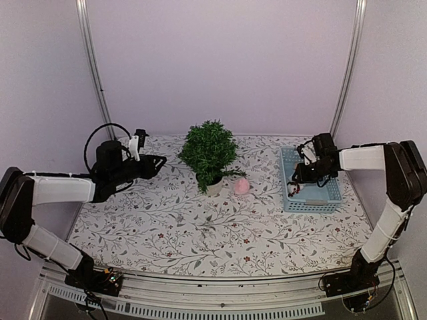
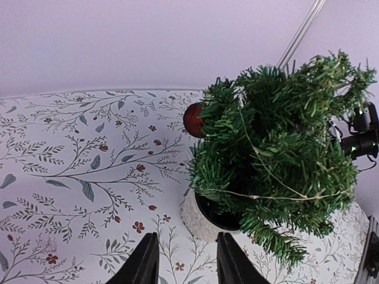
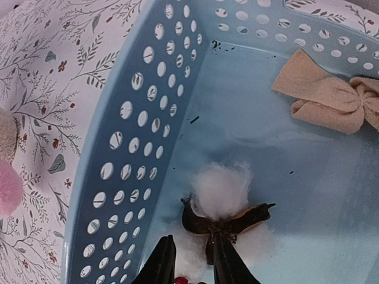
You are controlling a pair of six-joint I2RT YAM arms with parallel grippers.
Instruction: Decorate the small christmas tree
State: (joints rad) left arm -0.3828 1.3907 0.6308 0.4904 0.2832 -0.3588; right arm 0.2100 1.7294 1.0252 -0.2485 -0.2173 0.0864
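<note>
**Tree at table centre, both arms flanking**

Overhead view, left to right. Left gripper (image 1: 159, 162) hangs above the floral table cover (image 1: 167, 227) at about 9 o'clock from the small christmas tree (image 1: 209, 150), well apart from it and pointing toward it. The wrist view shows its two dark fingers (image 2: 145, 260) parted, with bare cloth in the gap and nothing held.

The tree stands near the middle of the table, toward the back wall, in a white pot (image 1: 214, 187). From the left wrist camera, a red ball (image 2: 193, 119) sits among the branches at the crown's 10 o'clock edge. A thin pale wire (image 2: 266, 195) runs across the needles.

A pink fuzzy ball (image 1: 241, 187) lies on the cloth at 3 o'clock from the pot, just beside it.

Further right, also at 3 o'clock from the tree, sits a light blue perforated basket (image 3: 136, 148). Right gripper (image 3: 190, 236) is lowered into it near the left wall. Its fingers stand narrowly apart over a white cotton tuft (image 3: 220, 186) with a dark brown husk (image 3: 228, 222). One finger overlaps the husk. A small red bit shows between the fingers at the frame's bottom edge. Whether the claw is clamped on anything cannot be told.

A beige cloth bow (image 3: 328, 97) lies on the basket floor at 2 o'clock from the tuft, well apart from it.
</note>
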